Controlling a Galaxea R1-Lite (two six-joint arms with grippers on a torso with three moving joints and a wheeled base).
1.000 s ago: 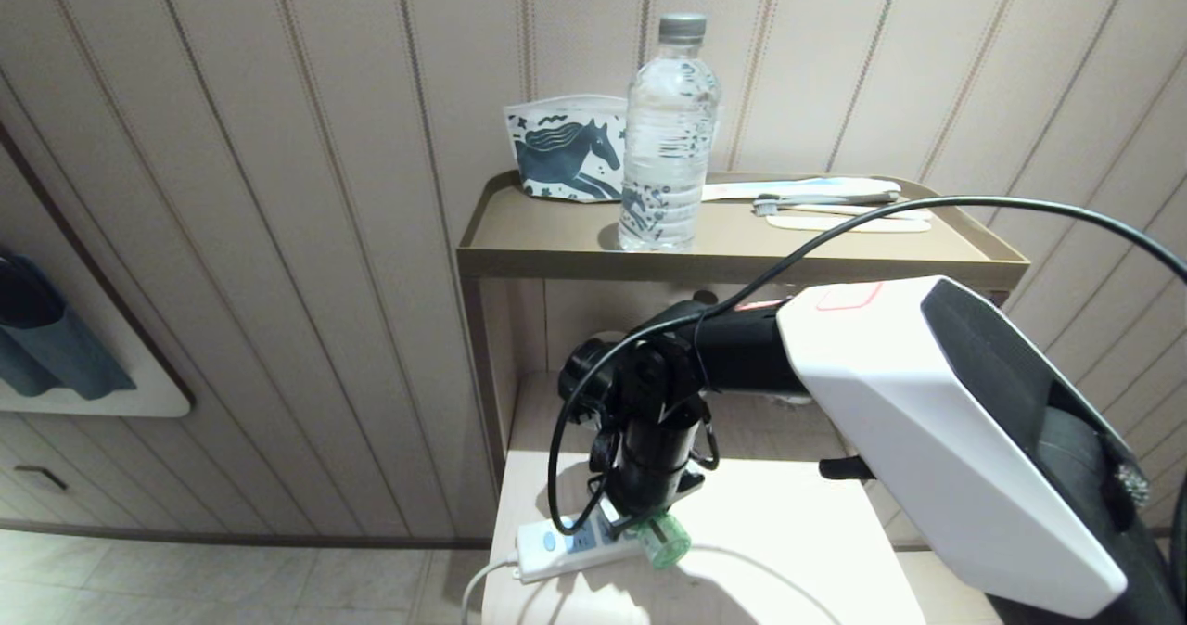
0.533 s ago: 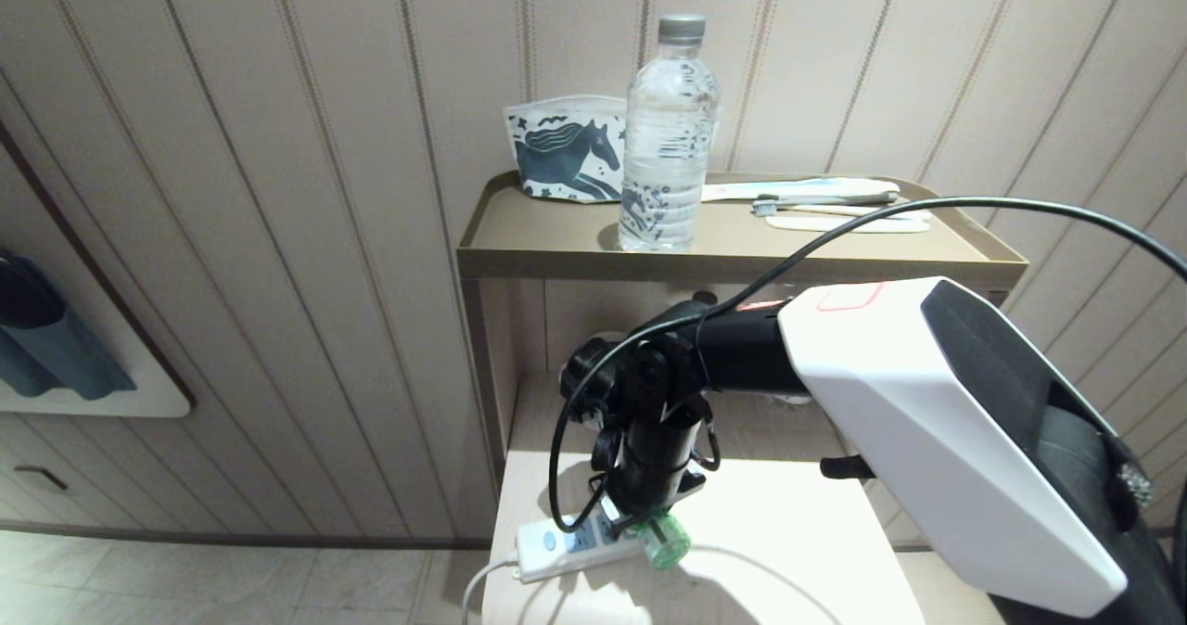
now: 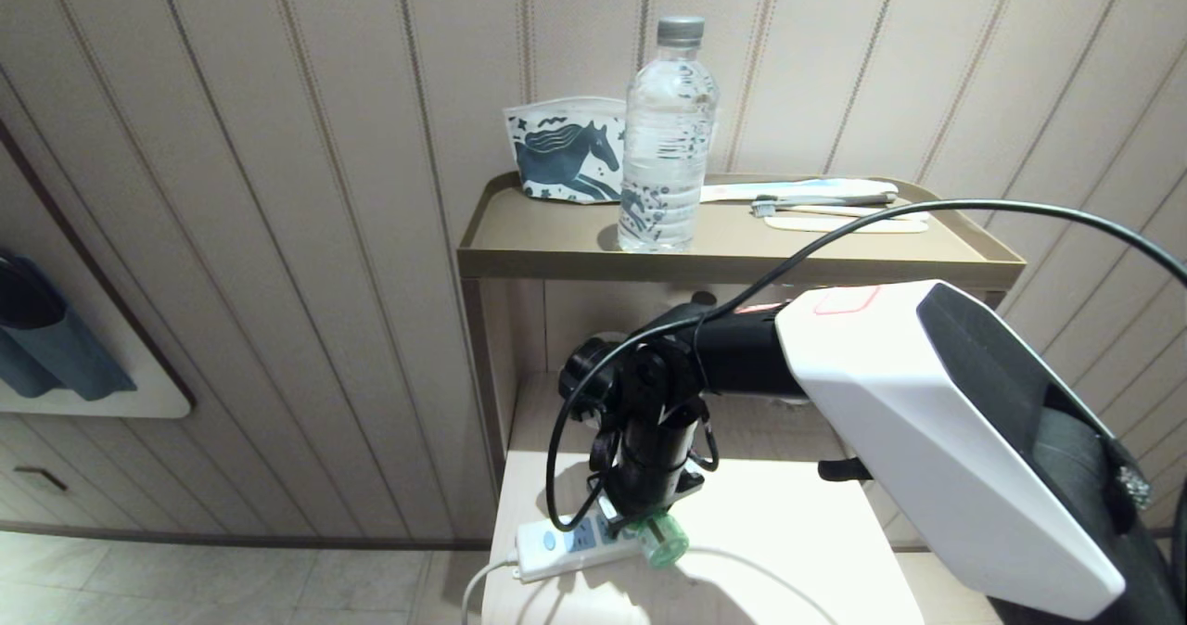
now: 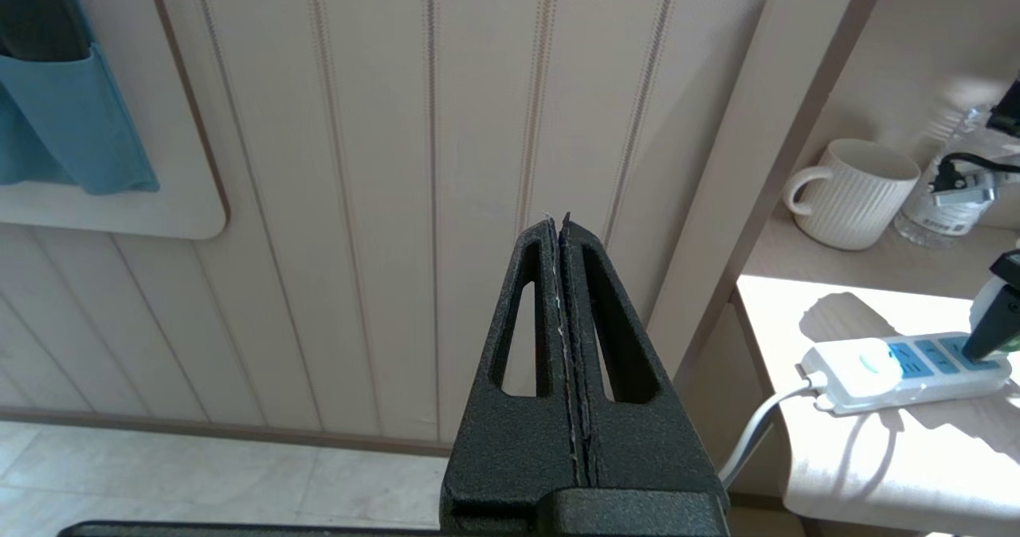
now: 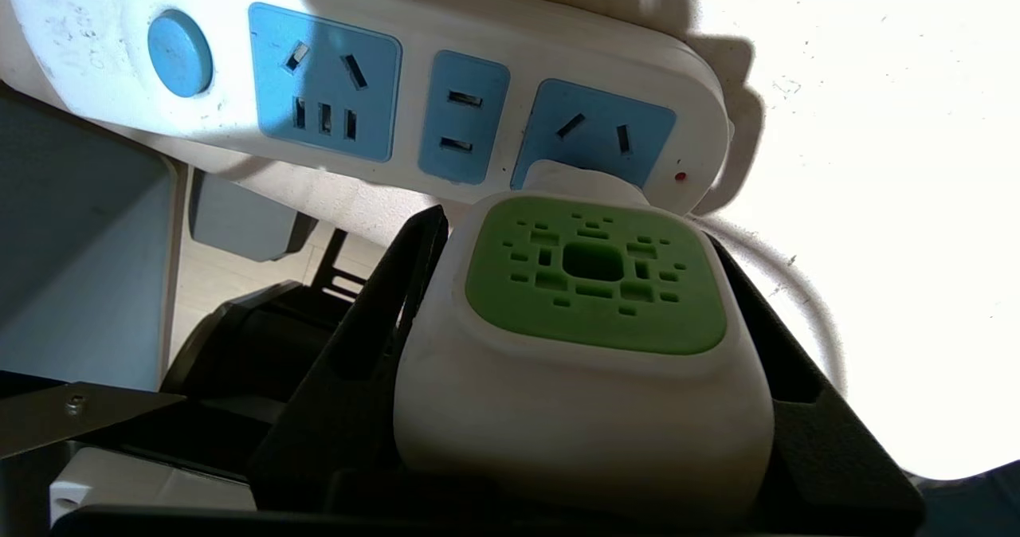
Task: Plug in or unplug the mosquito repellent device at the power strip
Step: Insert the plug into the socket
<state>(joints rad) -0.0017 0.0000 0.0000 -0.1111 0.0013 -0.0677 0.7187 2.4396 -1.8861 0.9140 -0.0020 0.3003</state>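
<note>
Right hand (image 5: 586,338) clamps the mosquito repellent device (image 5: 586,346) at the power strip (image 5: 382,83).

The white, green-topped mosquito repellent device (image 5: 586,346) sits plugged into the white power strip's (image 5: 446,59) end blue socket.

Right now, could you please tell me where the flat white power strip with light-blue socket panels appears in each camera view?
Head view: the power strip lies at the bottom centre, on the pale table, under the right gripper.
Left wrist view: at the right edge, on the sunlit tabletop.
Right wrist view: across the top, behind the white-and-green mosquito repellent device.
Shared landmark: its blue oval button.
</note>
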